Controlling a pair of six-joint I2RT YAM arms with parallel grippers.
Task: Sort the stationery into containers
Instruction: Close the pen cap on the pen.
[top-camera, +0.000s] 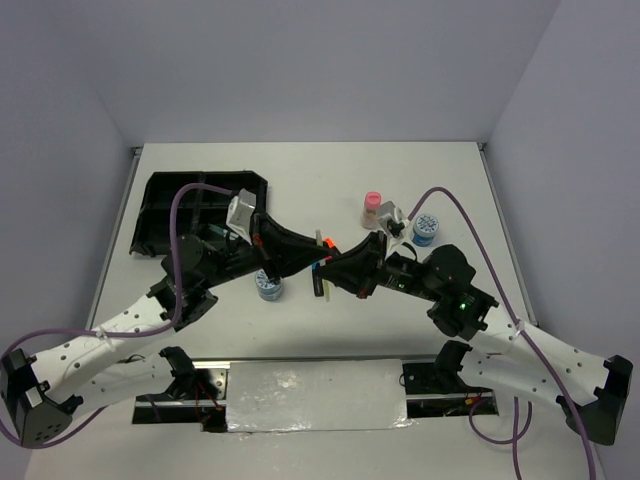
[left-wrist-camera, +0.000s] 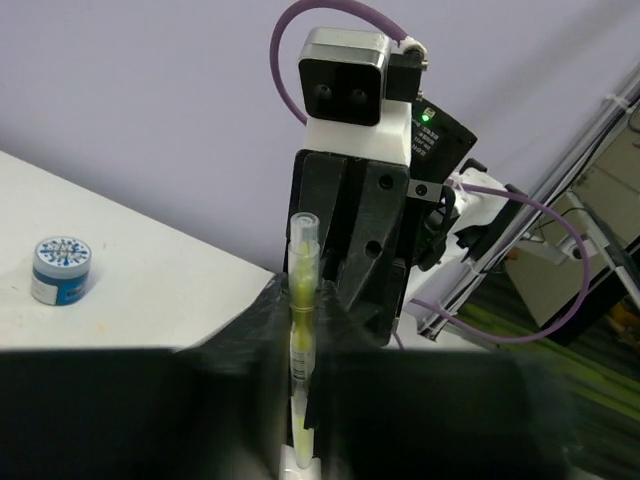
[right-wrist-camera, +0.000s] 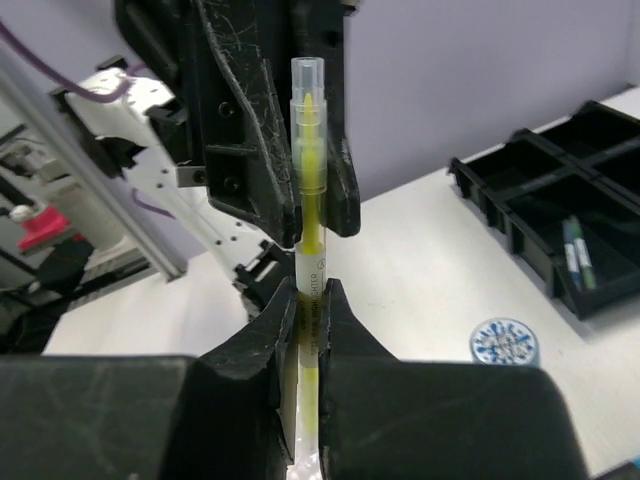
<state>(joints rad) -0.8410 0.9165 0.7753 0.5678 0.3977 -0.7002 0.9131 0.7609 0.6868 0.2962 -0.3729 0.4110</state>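
Sorting seems barely begun: left pincer (top-camera: 318, 262) sits loose around, and right pincer (top-camera: 336, 272) clamps tight on, one yellow-green pen (right-wrist-camera: 309, 200) at mid-frame, above the counter (top-camera: 300, 170). Tray (top-camera: 150, 215) at upper left holds few pens (right-wrist-camera: 575, 255); tin (top-camera: 268, 287), second tin (top-camera: 425, 230) and bottle (top-camera: 372, 208) sit outside it.

The left pincer (left-wrist-camera: 302, 340) and right pincer (right-wrist-camera: 308, 300) meet tip to tip above the middle of the table (top-camera: 300, 170), one reaching in from the left, the other from the right. The pen (right-wrist-camera: 309, 180) stands upright between the fingers of both, its upper part rising above them. Left of the pincers and farther back, the tray (top-camera: 165, 200) lies on the table; two pens (right-wrist-camera: 578, 255) lie in one of its compartments. The near tin (top-camera: 268, 288) sits on the table left of the pincers, by the left arm. Right of the pincers and farther back sits the far tin (top-camera: 425, 230), with the bottle (top-camera: 372, 208) near it, to its left.
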